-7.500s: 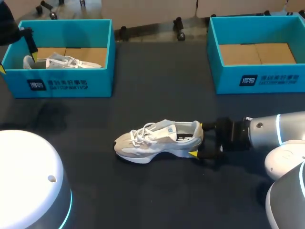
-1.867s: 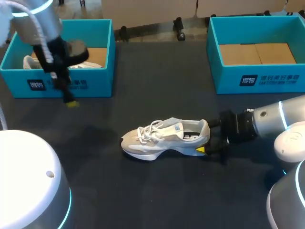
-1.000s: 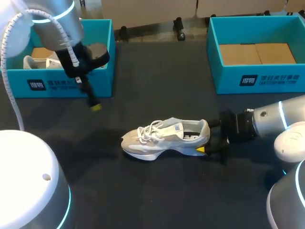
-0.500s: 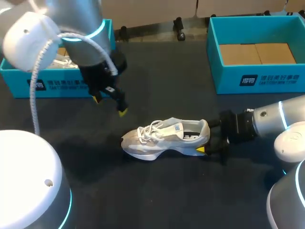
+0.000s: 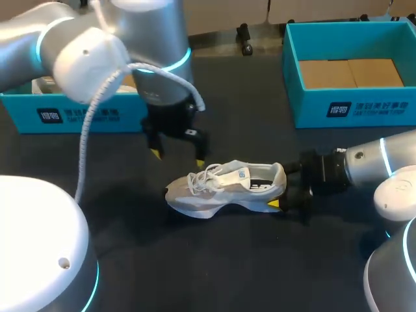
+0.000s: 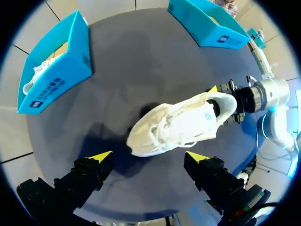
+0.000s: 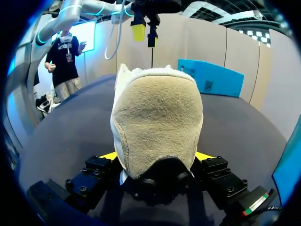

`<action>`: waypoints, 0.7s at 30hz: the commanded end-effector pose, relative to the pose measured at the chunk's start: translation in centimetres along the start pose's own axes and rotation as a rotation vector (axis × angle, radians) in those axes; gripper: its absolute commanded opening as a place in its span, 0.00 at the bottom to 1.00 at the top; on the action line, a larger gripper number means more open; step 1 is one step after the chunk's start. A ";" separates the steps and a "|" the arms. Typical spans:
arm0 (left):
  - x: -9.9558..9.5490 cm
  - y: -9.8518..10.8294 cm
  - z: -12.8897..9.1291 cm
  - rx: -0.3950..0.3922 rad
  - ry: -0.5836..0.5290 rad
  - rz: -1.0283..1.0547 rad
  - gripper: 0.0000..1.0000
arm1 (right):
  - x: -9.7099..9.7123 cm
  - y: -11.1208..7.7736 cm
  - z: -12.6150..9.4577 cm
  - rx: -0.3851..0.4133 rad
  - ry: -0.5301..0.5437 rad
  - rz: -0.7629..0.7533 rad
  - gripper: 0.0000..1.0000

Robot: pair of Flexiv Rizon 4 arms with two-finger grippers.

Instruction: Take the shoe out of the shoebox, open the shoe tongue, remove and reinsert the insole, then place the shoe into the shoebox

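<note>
A: Shoe (image 5: 224,188), location?
B: Upright on the bench (image 5: 227,260), outside the left shoebox (image 5: 65,116) and the right shoebox (image 5: 351,107). Heel clamped by the right arm's fingers (image 5: 273,204).
A: The left arm's fingers (image 5: 199,162)?
B: Spread apart, empty, above the laces.

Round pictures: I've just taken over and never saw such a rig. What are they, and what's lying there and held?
The wide picture looks down from above and behind a two-armed robot. Each round one comes from a camera on one arm's wrist, looking along its yellow-tipped fingers. On the dark table lies a pale shoe. Farther back stand a left shoebox holding a second shoe and a right shoebox. The right gripper is shut on the shoe's heel, which fills its round view. The left gripper hangs open over the shoe's front.
</note>
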State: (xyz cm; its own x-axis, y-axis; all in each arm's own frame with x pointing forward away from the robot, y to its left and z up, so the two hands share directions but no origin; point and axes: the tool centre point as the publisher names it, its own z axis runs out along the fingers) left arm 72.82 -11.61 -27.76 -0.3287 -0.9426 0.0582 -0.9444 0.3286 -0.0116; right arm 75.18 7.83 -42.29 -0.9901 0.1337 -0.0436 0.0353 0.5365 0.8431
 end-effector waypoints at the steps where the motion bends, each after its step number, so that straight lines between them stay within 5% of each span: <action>1: 1.9 -1.0 1.4 -0.031 -0.016 -0.021 1.00 | 0.0 -0.1 0.3 0.002 -0.004 0.000 0.00; 13: 5.1 -1.9 2.3 -0.027 -0.016 -0.058 1.00 | 0.0 -0.1 0.3 0.002 -0.004 0.000 0.00; 21: 5.1 -1.9 2.3 -0.027 -0.016 -0.058 1.00 | 0.0 -0.1 0.3 0.002 -0.004 0.000 0.00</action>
State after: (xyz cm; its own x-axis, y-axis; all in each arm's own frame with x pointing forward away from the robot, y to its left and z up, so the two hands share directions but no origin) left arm 72.79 -17.01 -29.68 -0.2744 -0.9605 0.0465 -0.9612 0.2754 0.0154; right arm 75.18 7.83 -42.29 -0.9901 0.1337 -0.0436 0.0353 0.5365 0.8431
